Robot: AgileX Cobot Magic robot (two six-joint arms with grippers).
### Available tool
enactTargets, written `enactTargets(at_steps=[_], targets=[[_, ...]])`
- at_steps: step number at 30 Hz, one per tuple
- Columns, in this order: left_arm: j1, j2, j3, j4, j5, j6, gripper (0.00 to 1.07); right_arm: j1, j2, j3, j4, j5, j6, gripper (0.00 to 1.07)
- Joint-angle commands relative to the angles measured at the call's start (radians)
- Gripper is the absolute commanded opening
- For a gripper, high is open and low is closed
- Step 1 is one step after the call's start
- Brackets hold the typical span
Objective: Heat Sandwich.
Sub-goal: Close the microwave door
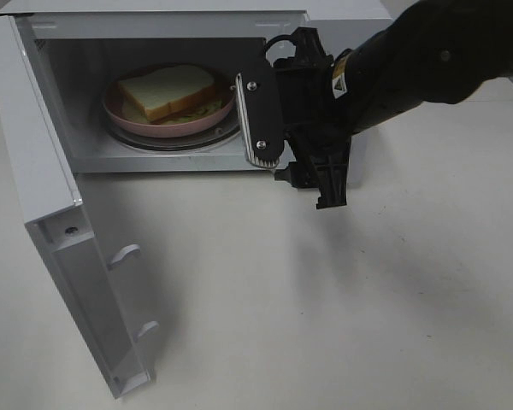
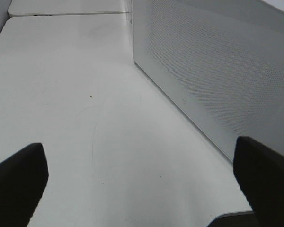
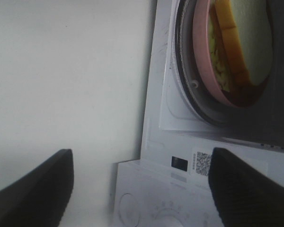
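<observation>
- The right gripper [image 1: 297, 178], a black two-finger claw with one silver-faced finger, has its jaws apart with nothing between them. It hangs just outside the oven mouth, on the control-panel side.
- Just beside it is the boxy white microwave oven [image 1: 154, 7], whose front panel of dials and a small QR sticker shows in the right wrist view.
- Deeper in, past the fingers, a round pink plate [image 1: 167, 130] sits on the turntable.
- The sandwich [image 1: 173, 90], thick pale white bread with golden-orange crust, lies on that plate. It is beyond the gripper toward the hinge side, clear of both fingers, with its slightly longer side running roughly across the cavity.
- Farthest from this gripper, the white microwave door [image 1: 60, 256] stands swung wide.
- The left gripper [image 2: 138, 146] is spread and empty over the plain white table [image 2: 61, 94], beside a perforated white panel.
- The right arm looks nearer the sandwich. With the food already inside, the next move probably depends on that door.
</observation>
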Motion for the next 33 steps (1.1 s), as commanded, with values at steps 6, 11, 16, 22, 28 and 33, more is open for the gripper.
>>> enactTargets(at_steps=[6,11,16,22,28,33], targets=[[-0.005,-0.022,0.003,0.002,-0.008,-0.001,1.00,-0.002,-0.152,0.133,-0.001,0.016,0.200,0.76],[-0.005,-0.022,0.003,0.002,-0.008,-0.001,1.00,-0.002,-0.234,0.178,0.000,0.039,0.367,0.77],[-0.005,-0.022,0.003,0.002,-0.008,-0.001,1.00,-0.002,-0.284,0.187,0.024,0.128,0.534,0.76],[-0.005,-0.022,0.003,0.002,-0.008,-0.001,1.00,-0.002,-0.341,0.187,0.026,0.311,0.792,0.76],[-0.005,-0.022,0.003,0.002,-0.008,-0.001,1.00,-0.002,-0.406,0.187,0.030,0.505,1.005,0.76],[-0.005,-0.022,0.003,0.002,-0.008,-0.001,1.00,-0.002,-0.473,0.187,0.060,0.638,1.031,0.76]])
